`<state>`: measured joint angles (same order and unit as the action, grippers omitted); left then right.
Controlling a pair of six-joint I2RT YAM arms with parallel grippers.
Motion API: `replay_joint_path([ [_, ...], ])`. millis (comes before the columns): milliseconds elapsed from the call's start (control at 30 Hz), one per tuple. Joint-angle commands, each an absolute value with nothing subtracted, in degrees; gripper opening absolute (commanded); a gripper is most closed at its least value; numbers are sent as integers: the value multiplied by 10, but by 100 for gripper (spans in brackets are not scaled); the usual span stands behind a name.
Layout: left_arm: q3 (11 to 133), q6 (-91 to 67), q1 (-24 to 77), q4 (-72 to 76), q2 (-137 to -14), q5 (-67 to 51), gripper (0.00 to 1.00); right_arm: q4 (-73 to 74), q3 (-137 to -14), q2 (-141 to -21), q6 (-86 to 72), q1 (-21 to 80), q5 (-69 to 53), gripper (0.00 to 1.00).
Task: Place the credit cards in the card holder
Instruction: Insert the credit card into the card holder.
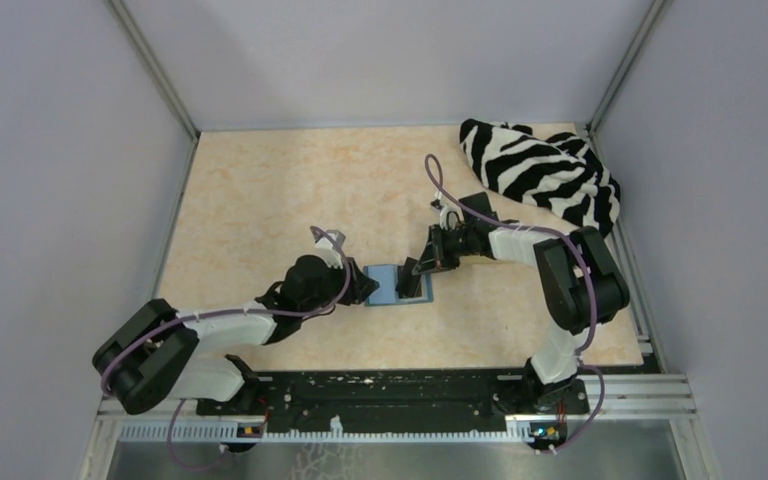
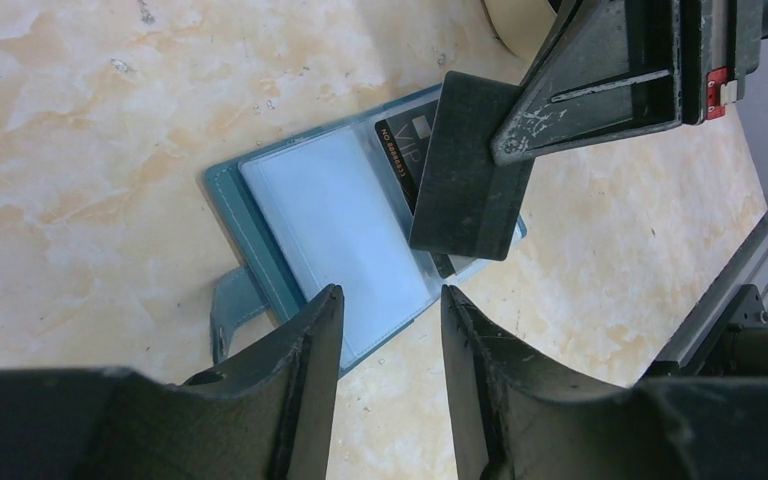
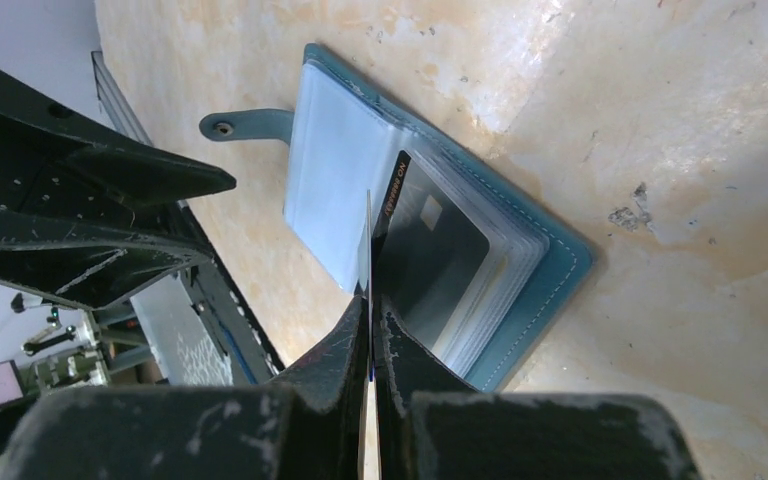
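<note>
From above, the holder point(image 1: 384, 285) lies open on the table point(image 1: 260, 200), between the two grippers. The left gripper point(image 1: 365, 286) is at its left edge and the right gripper point(image 1: 415, 275) is over its right half. A zebra cloth point(image 1: 540, 170) is heaped in the far right corner, well apart from them.

In the left wrist view, the left gripper point(image 2: 390, 370) has its jaws apart and nothing between them. It sits at the near edge of the holder point(image 2: 330, 230), whose clear sleeves face up. Whether the fingers touch it cannot be told. The right gripper point(image 2: 508, 148) pinches a black card point(image 2: 465, 175), which is tilted over the holder's far page. Beneath it a VIP card point(image 2: 403, 150) sits in a sleeve. The strap point(image 2: 230, 305) lies flat on the table beside the holder.

In the right wrist view, the right gripper point(image 3: 371, 320) is clamped on the black card point(image 3: 368, 250), seen edge-on. The card's far end is at the sleeves, next to the VIP card point(image 3: 435, 250). The holder point(image 3: 560, 270) lies flat with its strap point(image 3: 245, 125) stretched out. The left gripper point(image 3: 110, 200) is at the left, jaws spread.
</note>
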<state>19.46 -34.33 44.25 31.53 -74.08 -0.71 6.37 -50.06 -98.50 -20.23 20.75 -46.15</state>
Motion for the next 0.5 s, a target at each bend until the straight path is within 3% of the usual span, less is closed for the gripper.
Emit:
replay_joint_path([
  [0, 218, -343, 442, 326, -764, -33, 46, 38, -513, -993, -220, 208, -452, 0],
  [167, 245, -341, 442, 318, -816, -43, 41, 35, -514, -1004, -224, 207, -463, 0],
  [467, 286, -372, 442, 230, -871, 17, 24, 37, -516, -1017, -227, 205, -479, 0],
])
